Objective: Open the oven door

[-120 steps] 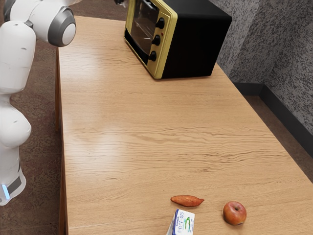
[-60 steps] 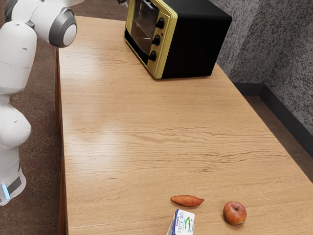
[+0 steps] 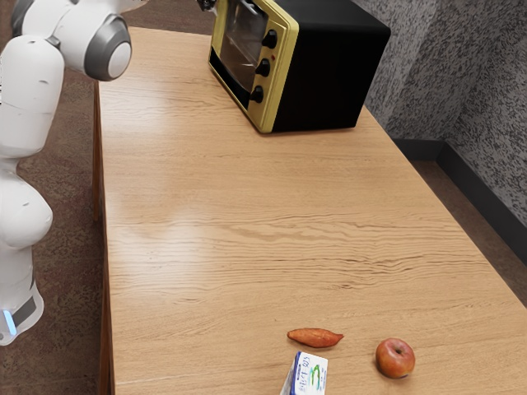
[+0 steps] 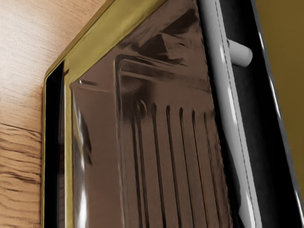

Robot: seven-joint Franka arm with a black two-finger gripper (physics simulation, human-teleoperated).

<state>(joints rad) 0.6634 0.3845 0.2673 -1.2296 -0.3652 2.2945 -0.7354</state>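
The desk (image 3: 198, 197), topped with light wood grain, was used as the support surface. The white and grey jointed arm (image 3: 25, 107) was positioned along its exterior-view left side. The boxy oven (image 3: 329, 74), black with a yellow front frame, was seated at the desk's far end. Its dark glass door (image 4: 97, 114) was closed, fitted with a straight silver bar handle (image 4: 223, 85). The black two-finger gripper (image 3: 207, 5) was located near the oven front; whether its jaws were apart or together could not be determined. A white and blue printed carton (image 3: 309, 374), a round red apple (image 3: 395, 359) and a tapered orange-brown sweet potato (image 3: 314, 337) were grouped at the near end.
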